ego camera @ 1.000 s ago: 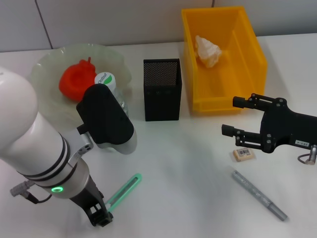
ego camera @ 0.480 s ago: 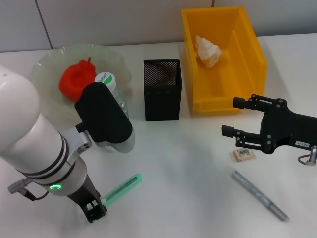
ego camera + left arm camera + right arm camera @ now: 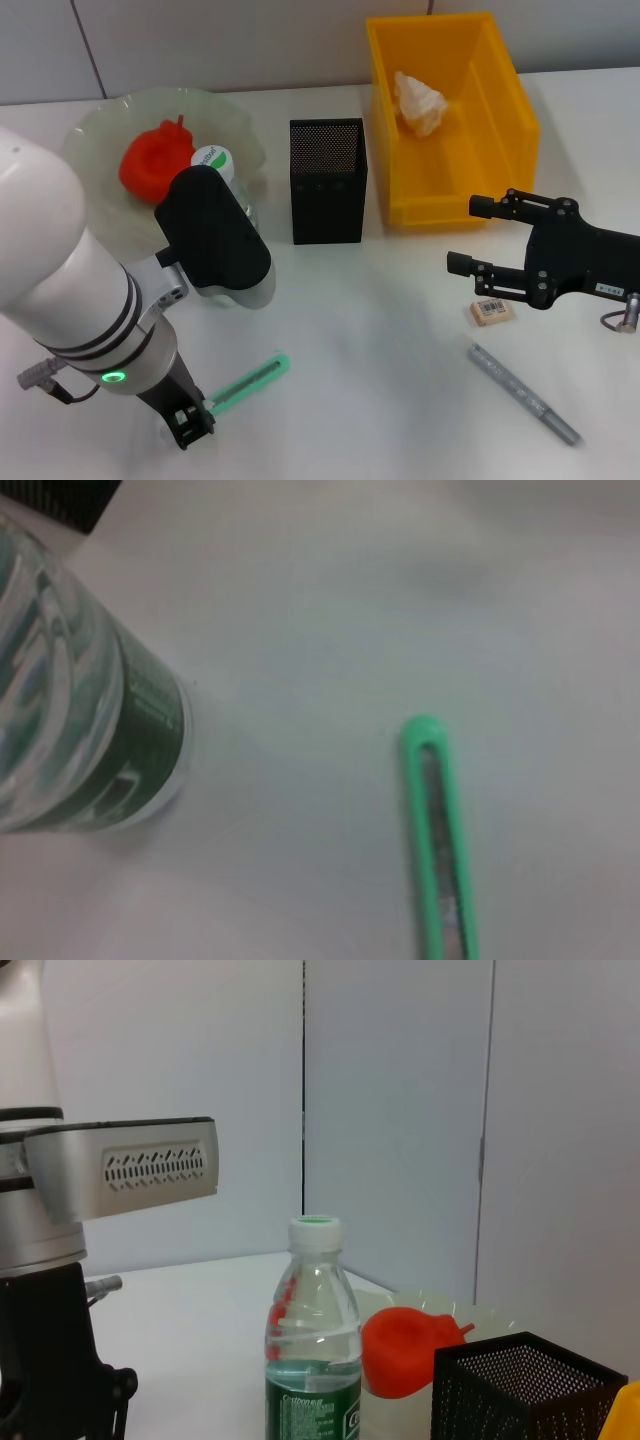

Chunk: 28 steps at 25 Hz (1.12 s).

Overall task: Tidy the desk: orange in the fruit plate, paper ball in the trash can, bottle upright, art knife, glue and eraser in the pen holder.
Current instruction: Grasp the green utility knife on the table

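Note:
The orange, red-orange, lies in the pale green fruit plate. Just in front of the plate stands the bottle, upright with a green cap and half hidden by my left arm. A paper ball rests in the yellow trash can. The black mesh pen holder stands at centre. The green art knife lies flat, its near end at my left gripper. My right gripper stands open and empty just behind the eraser. The slim grey glue lies nearer the front.
In the right wrist view the bottle, the orange and the pen holder stand in a row, with my left arm beside them. The left wrist view shows the bottle's base and the art knife.
My left gripper has shifted a little to the left and away from the front edge. The art knife's near end swung with it. The right arm has not moved.

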### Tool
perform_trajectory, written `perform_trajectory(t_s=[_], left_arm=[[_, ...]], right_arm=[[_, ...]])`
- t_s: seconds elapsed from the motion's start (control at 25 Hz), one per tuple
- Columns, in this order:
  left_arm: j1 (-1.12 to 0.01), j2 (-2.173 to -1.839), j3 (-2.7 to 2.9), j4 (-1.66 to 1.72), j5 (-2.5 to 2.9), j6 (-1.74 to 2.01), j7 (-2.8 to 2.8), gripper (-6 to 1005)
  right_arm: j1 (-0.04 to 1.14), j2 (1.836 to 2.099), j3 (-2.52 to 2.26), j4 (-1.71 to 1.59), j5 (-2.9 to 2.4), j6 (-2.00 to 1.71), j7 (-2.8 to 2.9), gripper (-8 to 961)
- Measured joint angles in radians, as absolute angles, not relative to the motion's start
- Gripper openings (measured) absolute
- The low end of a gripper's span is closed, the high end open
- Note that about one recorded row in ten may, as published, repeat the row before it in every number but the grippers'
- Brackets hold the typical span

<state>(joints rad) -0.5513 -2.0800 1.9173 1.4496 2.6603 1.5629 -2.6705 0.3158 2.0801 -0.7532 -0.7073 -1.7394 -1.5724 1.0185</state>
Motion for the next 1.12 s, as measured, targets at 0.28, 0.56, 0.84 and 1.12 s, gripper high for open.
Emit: perform_trajectory(t_s=[0.28, 0.56, 0.84, 1.12], left_arm=[[-0.564, -2.080, 1.917, 1.441, 2.661, 1.570, -2.669, 205], [-0.577, -2.080, 1.919, 1.429, 2.660, 1.572, -2.663, 173], [-0.585, -2.080, 1.928, 1.427, 2.662, 1.573, -2.662, 165], [-0.589, -2.080, 1.931, 1.433, 2.663, 1.572, -2.661, 159]], right_arm=[[0.317, 2.080, -0.753, -0.707, -1.739, -1.572, 1.018, 722], [0.318, 2.080, -0.753, -0.709, -1.739, -1.572, 1.019, 722], [0.318, 2.079, -0.753, -0.709, -1.739, -1.572, 1.018, 722], [0.317, 2.078, -0.749, -0.709, -1.738, -1.572, 1.018, 721]])
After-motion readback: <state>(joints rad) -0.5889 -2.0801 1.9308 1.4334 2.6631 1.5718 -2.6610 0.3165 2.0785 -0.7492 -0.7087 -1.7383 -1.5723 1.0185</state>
